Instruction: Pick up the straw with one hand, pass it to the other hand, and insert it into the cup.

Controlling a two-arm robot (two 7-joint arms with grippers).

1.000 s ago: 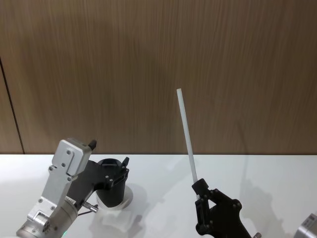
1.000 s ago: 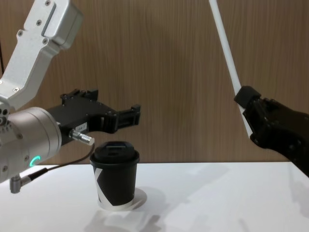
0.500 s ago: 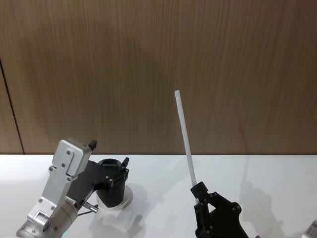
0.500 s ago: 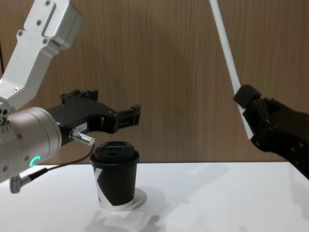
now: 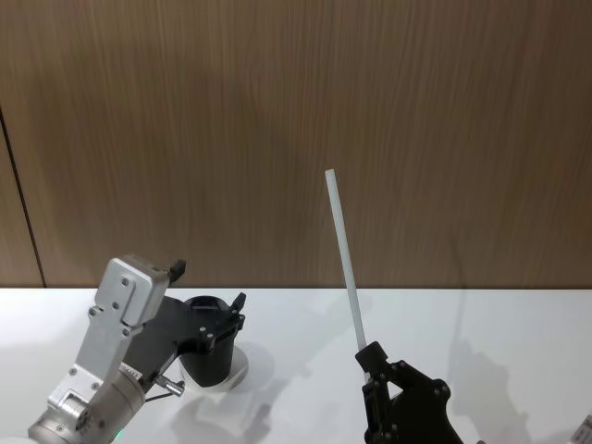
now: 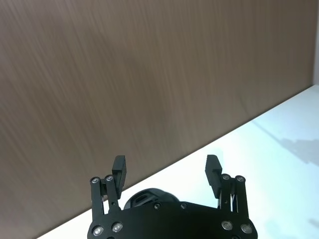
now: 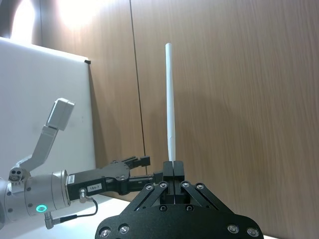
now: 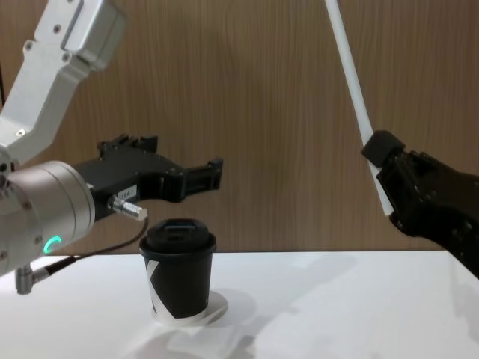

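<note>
Wall: wood-panelled wall [image 5: 277, 111] on the far side, behind everything else.
Table: white table [image 5: 499, 319], carrying the cup towards its left.
Left gripper: left gripper [image 6: 166, 168], on the arm with the green ring light. It hovers at the left just above the cup, with its fingers spread wide apart, holding nothing and pointing right.
Right gripper: right gripper [image 7: 172, 170], at the near right, its fingers clamped on the straw near the lower end.
Cup: black lidded cup [image 8: 178, 273], upright on the table at the left, beneath the left gripper.
Straw: white straw [image 5: 344, 259], held in the air to the right of the cup. It is nearly upright with its top leaning slightly left, well apart from the left gripper.
Progress: the pick-up is judged done. The hand-over is not yet made, and insertion through the lid is left to do.
Count: two grippers, one cup, one straw.
</note>
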